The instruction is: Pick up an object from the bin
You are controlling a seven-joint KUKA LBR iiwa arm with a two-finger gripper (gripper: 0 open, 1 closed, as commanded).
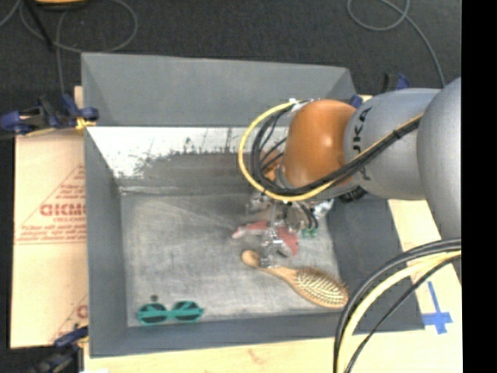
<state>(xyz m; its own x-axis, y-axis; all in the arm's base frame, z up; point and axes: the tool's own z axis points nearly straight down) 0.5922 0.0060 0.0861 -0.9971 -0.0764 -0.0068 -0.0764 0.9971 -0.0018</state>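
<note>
**Gripper low over a red and pink thing at the right of the bin**

At the front of the bin, close to the front wall and toward the left corner, lies a pair of teal glasses, flat on the grey floor and well apart from everything else.

Further back and to the right lies a wooden hairbrush. It is placed diagonally: the bristle head points to the front right, and the rounded end of the handle points to the left, toward the middle of the floor.

Just behind the handle of the brush is the gripper, low above the floor in the right half of the bin. Under it and beside it shows a small red and pink thing; one pale pink part sticks out to the left of the gripper, and a red part is seen at its right. I cannot tell what kind of thing it is. Whether the gripper is released or clenched I also cannot tell, and it is not clear if it touches the red and pink thing. A small green piece shows just to the right of it.

Above the gripper is the orange cover of the wrist, with yellow and black cables looped around it. The grey arm comes in from the right, over the right wall of the bin. Behind all this, the back wall stands bare, with dark scratches near its lower part.
</note>
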